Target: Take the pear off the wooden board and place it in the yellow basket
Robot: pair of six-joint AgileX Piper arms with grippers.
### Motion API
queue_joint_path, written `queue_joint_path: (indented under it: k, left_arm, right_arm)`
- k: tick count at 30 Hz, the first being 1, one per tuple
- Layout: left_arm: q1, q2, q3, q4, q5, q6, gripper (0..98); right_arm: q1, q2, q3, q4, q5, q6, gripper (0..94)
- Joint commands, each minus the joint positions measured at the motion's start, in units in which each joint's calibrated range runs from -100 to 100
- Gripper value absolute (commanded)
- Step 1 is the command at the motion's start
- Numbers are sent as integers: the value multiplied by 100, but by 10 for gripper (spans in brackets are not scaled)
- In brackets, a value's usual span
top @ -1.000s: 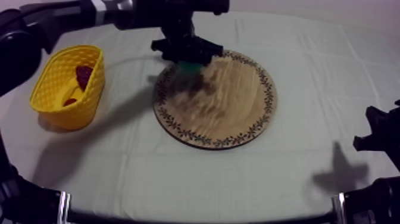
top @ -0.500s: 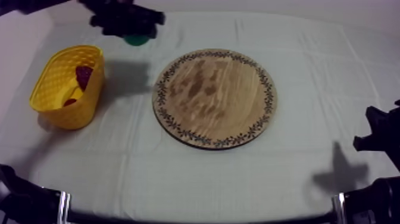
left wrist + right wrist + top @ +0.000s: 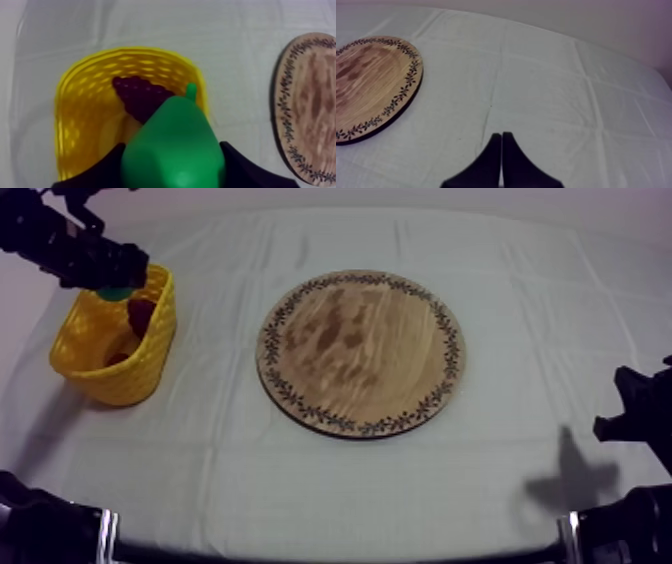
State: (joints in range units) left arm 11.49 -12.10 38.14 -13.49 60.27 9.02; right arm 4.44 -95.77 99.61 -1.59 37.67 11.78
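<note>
Top view: my left arm comes in over the table's far left corner and reaches high along the left edge. The left gripper (image 3: 108, 276) hangs over the far end of the yellow basket (image 3: 140, 373), which stands near that edge. A patch of green, the pear (image 3: 116, 292), shows just under the black gripper, above the basket's rim and not resting inside. The round wooden board (image 3: 362, 353) lies at the middle of the table, well apart from the basket. My right arm is drawn back at the table's right edge. The right gripper (image 3: 632, 413) sits low there, and its shadow falls on the cloth (image 3: 300, 478) toward the near right corner.

Left wrist view: the left gripper pinches the pear between its two fingers (image 3: 97, 172), one pressed against each flank. The pear's narrow stem end points away from the wrist, and the pear hangs directly above the basket's opening. Under it a dark bunch of grapes (image 3: 137, 95) lies against the basket's inner wall. The board's patterned rim lies off to one side of the basket, apart from it.

Right wrist view: the right gripper's fingers lie pressed together as a narrow wedge with nothing between them. They are aimed across bare cloth, with the board's edge well off to one side.
</note>
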Motion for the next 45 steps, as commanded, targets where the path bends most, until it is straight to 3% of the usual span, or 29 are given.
queue_joint_path:
  k: [1, 9, 18, 24, 29, 35, 39, 42, 45]
  left_arm:
    - [-121, 39, 114, -32, -54, 52, 545]
    - [-295, 363, 366, -49, -295, 336, 527]
    - [-360, 570, 423, -43, -544, 376, 495]
    - [-376, 613, 386, -65, -578, 383, 525]
    - [-383, 616, 334, -77, -576, 419, 628]
    - [-385, 581, 301, -129, -564, 518, 888]
    - [-362, 543, 295, -213, -610, 591, 943]
    - [-362, 503, 249, -247, -625, 638, 908]
    - [-376, 411, 190, -332, -693, 735, 788]
  right_arm:
    - [1, 1, 5, 0, -1, 1, 5]
    - [1, 1, 5, 0, -1, 1, 5]
    - [1, 1, 5, 0, -1, 1, 5]
    - [1, 1, 5, 0, -1, 1, 5]
    - [1, 1, 5, 0, -1, 1, 5]
    - [1, 1, 5, 0, -1, 1, 5]
    - [1, 1, 5, 0, -1, 1, 5]
    - [1, 1, 5, 0, -1, 1, 5]
    - [1, 1, 5, 0, -1, 1, 5]
